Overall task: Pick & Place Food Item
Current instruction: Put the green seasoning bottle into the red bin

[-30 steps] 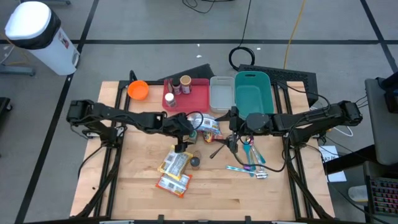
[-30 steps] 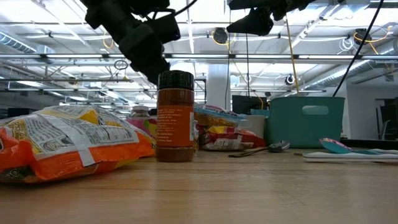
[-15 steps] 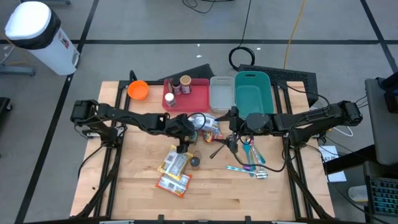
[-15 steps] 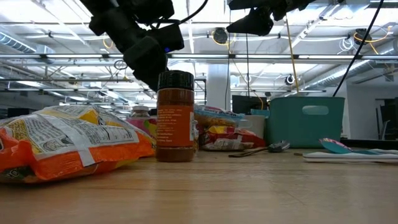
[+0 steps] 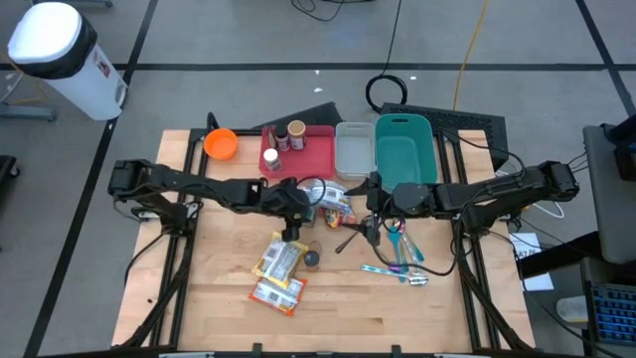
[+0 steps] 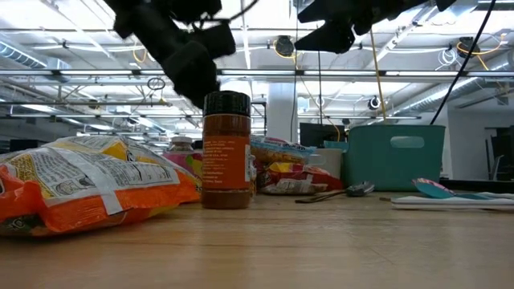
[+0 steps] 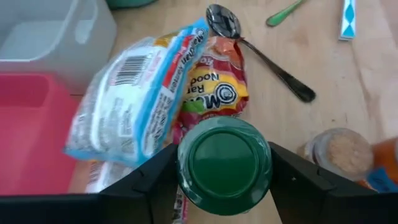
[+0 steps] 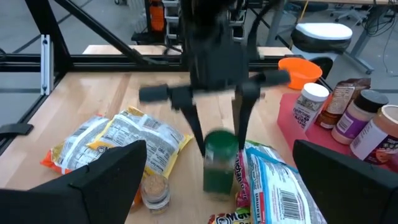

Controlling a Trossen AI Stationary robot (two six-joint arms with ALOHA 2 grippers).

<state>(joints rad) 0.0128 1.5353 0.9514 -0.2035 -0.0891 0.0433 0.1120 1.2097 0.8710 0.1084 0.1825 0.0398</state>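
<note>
At the middle of the wooden bench (image 5: 199, 308) the left gripper (image 7: 224, 186) hangs over a green-lidded jar (image 7: 224, 163), one of its fingers (image 7: 152, 183) on either side of the lid and very close to it, though whether they actually press on it cannot be told. The right wrist view shows the same jar standing upright on the bench between those two dark fingers, just beside a blue-and-white noodle packet (image 7: 134, 93) and a red-and-yellow ramen packet (image 7: 217, 87) (the two overlap). A metal spoon (image 7: 258, 50) lies beyond the packets. The right gripper (image 5: 376, 207) hovers near the teal bin (image 5: 403, 149), its fingers spread wide with nothing between them. In the low view an orange-labelled spice jar (image 6: 226, 150) stands upright beside a large orange snack bag (image 6: 88, 189). A red tray (image 5: 316, 151) with small bottles sits at the back of the bench.
</note>
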